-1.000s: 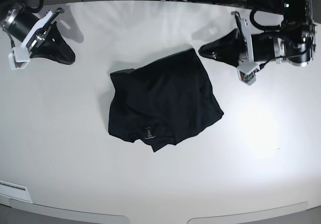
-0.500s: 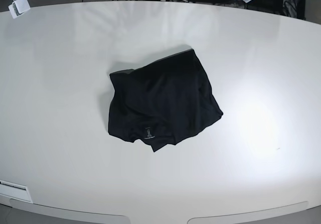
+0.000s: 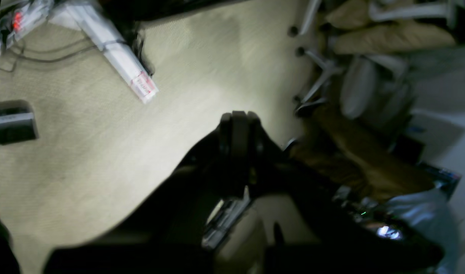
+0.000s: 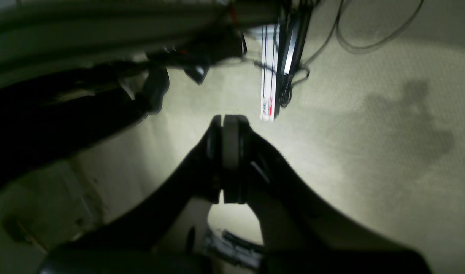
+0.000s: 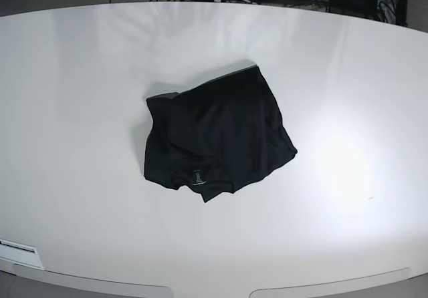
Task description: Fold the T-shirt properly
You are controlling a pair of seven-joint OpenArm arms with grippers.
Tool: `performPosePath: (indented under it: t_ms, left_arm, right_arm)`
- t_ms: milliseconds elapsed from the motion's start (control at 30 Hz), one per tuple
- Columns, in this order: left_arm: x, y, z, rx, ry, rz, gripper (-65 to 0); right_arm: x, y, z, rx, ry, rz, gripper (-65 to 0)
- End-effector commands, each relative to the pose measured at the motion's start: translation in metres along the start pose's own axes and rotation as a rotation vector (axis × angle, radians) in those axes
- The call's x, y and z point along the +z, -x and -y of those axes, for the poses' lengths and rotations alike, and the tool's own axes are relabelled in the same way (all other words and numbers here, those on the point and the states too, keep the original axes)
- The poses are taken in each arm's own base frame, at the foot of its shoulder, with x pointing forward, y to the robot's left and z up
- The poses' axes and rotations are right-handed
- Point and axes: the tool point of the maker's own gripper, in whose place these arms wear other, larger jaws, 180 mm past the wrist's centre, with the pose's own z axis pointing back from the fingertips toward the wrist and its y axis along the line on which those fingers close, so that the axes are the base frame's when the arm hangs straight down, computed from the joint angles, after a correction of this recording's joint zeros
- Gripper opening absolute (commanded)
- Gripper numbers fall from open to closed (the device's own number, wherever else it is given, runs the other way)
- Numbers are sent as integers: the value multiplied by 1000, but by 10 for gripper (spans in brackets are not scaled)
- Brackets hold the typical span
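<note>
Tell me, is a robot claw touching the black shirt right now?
No, the T-shirt lies alone on the white table, with no claw near it.

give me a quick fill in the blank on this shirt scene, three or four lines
1. The T-shirt lying on the white table is ____ in colour.
2. In the base view, the number of robot arms over the table is ____.
3. In its wrist view, the fingers of the left tool are pressed ____.
4. The small grey tag mark sits near the shirt's edge ____ to the camera.

Missing words: black; zero; together; nearest
</note>
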Motion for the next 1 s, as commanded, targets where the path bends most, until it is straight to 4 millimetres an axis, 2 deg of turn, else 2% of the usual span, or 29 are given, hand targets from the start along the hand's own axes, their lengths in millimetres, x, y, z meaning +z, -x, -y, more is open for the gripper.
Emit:
performPosePath:
  t_ms: [0, 167, 267, 333, 433, 500, 567, 667, 800, 900, 967]
  left_arm:
    - [-5, -2, -9, 14, -6, 20, -650]
    - [-40, -11, -93, 38, -158, 65, -650]
    - [-50, -15, -151, 56, -294, 94, -650]
    - [-55, -17, -185, 77, -380, 120, -650]
    - [-61, -26, -226, 103, -495, 193, -650]
    - [-67, -30, -244, 94, -572, 225, -650]
    - [-79, -34, -251, 86, -622, 232, -650]
    - [-105, -47, -246, 72, -657, 238, -650]
    - [-145, -66, -220, 44, -649, 232, -650]
    - [-167, -72, -200, 16, -620, 226, -650]
    - [-176, -72, -191, -6, -599, 215, -650]
  right_arm:
    - [-7, 1, 2, 9, -2, 1, -650]
    - [-65, 10, 26, 85, 45, -43, -650]
    - [-97, 10, 39, 128, 61, -55, -650]
    - [-115, 10, 55, 122, 123, -64, -650]
    - [-138, 2, 78, 116, 216, -71, -650]
    - [-154, -7, 87, 123, 258, -63, -650]
    - [-171, -16, 86, 160, 276, -58, -650]
    - [-197, -28, 74, 224, 300, -66, -650]
    - [-225, -35, 48, 314, 322, -90, -650]
    - [-235, -36, 34, 378, 339, -87, -650]
    - [-236, -37, 32, 394, 341, -85, -650]
